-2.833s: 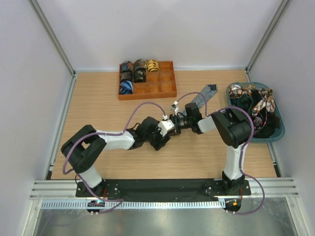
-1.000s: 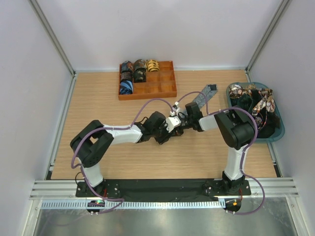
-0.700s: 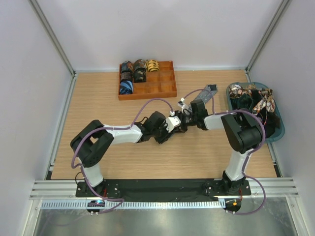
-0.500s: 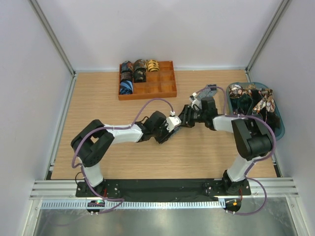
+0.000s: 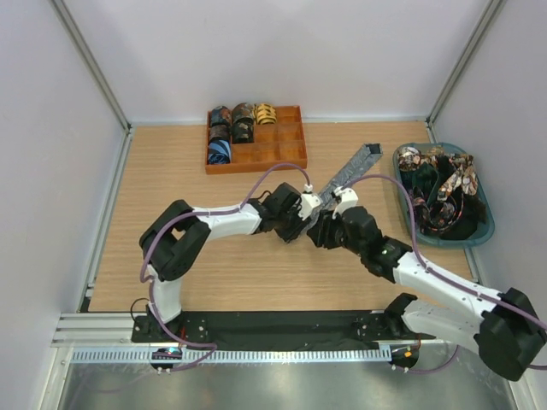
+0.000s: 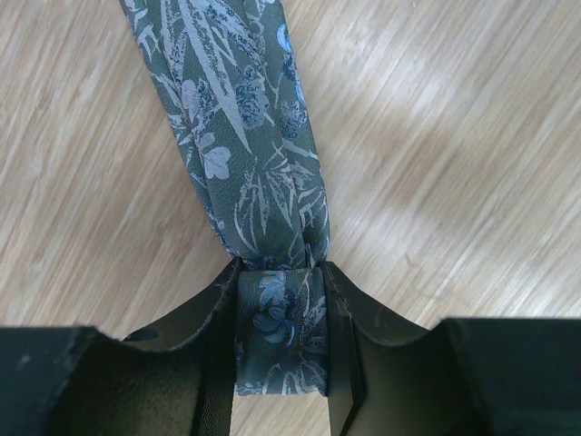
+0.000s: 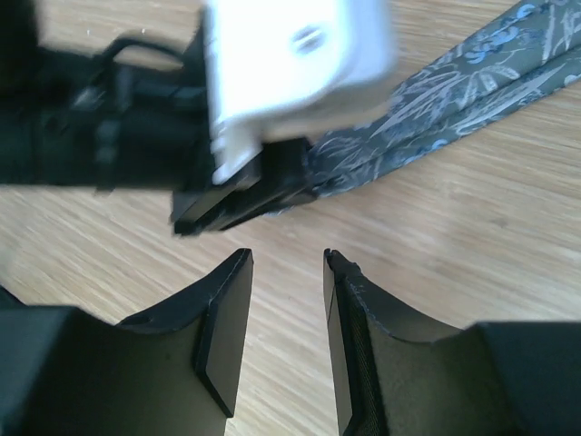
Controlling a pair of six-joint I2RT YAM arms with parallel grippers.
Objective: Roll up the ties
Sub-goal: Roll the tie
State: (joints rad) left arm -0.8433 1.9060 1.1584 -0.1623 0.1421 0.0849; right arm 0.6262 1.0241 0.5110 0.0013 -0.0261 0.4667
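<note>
Squarely, tie [image 6: 245, 136] inside left end effector [image 6: 279, 270]

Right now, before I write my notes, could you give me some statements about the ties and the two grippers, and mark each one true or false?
1. The left gripper is closed on one end of the grey-blue tie. True.
2. The right gripper also grips this tie. False: it is open, with nothing between its jaws.
3. The rolled ties sit in the teal basket. False: they sit in the orange tray; the basket holds loose ties.
4. The rest of the grey-blue tie lies stretched out on the table. True.
</note>
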